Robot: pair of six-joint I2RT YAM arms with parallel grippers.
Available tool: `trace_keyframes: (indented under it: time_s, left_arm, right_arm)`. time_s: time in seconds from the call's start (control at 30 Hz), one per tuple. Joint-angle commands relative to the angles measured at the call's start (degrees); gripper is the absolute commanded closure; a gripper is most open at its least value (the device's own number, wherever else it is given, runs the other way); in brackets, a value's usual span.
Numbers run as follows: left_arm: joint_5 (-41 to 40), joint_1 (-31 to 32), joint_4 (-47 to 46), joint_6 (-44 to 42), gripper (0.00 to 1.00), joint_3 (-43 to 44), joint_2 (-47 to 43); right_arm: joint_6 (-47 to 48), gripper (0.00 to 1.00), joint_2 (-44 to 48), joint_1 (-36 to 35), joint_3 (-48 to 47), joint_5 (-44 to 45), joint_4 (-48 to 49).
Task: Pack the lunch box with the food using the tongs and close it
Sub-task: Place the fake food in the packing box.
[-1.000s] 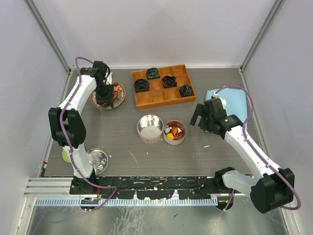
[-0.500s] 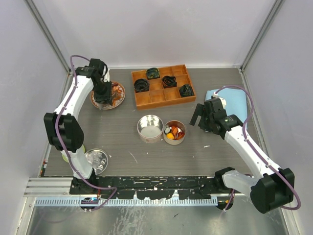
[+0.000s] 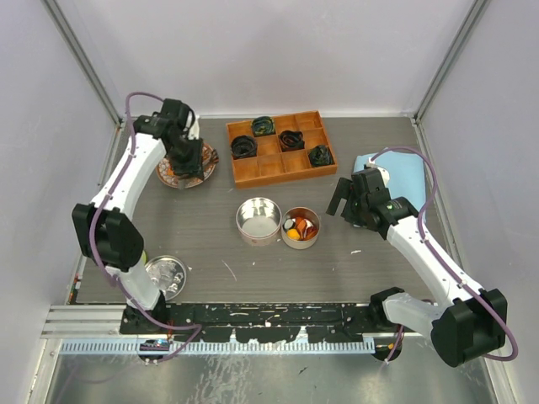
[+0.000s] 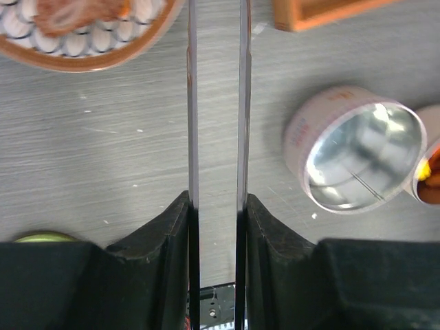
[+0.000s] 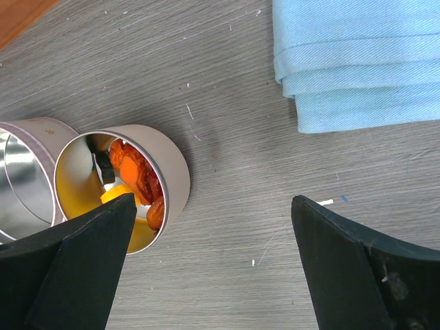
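Observation:
My left gripper (image 4: 216, 201) (image 3: 187, 156) is shut on the tongs (image 4: 192, 103), whose two thin silver arms run up out of the left wrist view, a gap between them. It hovers over the patterned plate (image 3: 168, 178) (image 4: 89, 60) at the back left, which holds reddish food (image 4: 75, 10). The lunch box is two round tins: an empty one (image 3: 258, 220) (image 4: 361, 158) and one (image 3: 301, 227) (image 5: 165, 172) with orange, red and yellow food (image 5: 130, 175). My right gripper (image 3: 341, 199) (image 5: 213, 206) hangs open just right of the filled tin, holding nothing.
A wooden compartment tray (image 3: 274, 167) with dark coiled lumps stands at the back. A folded blue cloth (image 3: 402, 172) (image 5: 357, 62) lies at the right. A round metal lid (image 3: 166, 273) and a green object (image 4: 38, 237) sit near the left arm's base.
My left wrist has swung a little to the right over the plate with the tongs in it, and its elbow has shifted left. The right arm has not moved.

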State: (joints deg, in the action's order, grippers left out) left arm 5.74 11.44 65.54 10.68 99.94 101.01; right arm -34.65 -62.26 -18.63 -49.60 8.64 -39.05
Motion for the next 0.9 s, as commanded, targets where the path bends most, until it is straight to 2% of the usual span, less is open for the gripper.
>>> trace_keyframes:
  time_s: [0.0, 0.23, 0.5, 0.67, 0.87]
  left_arm:
    - [1.21, 8.03, 0.19, 2.30, 0.69, 0.15, -7.09]
    - [0.82, 22.65, -0.66, 6.40, 0.68, -4.23, -9.95]
    - [-0.11, 38.07, -2.84, 11.02, 0.68, -4.19, -7.24]
    - [1.16, 43.11, -3.16, 11.38, 0.68, -0.79, -3.08]
    - [1.65, 45.49, -1.42, 9.54, 0.67, 0.11, 0.07]
  right_arm:
    - [-0.51, 0.00, 0.72, 0.26, -1.31, -0.11, 2.06]
    - [-1.01, 0.00, 1.78, 0.23, -0.85, 0.53, 2.05]
    - [-1.50, 0.00, 3.11, 0.19, -0.52, 1.71, 1.53]
    - [-1.65, 0.00, 3.89, 0.26, -0.42, 2.14, 1.27]
    - [-1.21, 0.00, 4.13, 0.22, -0.34, 2.95, 0.73]
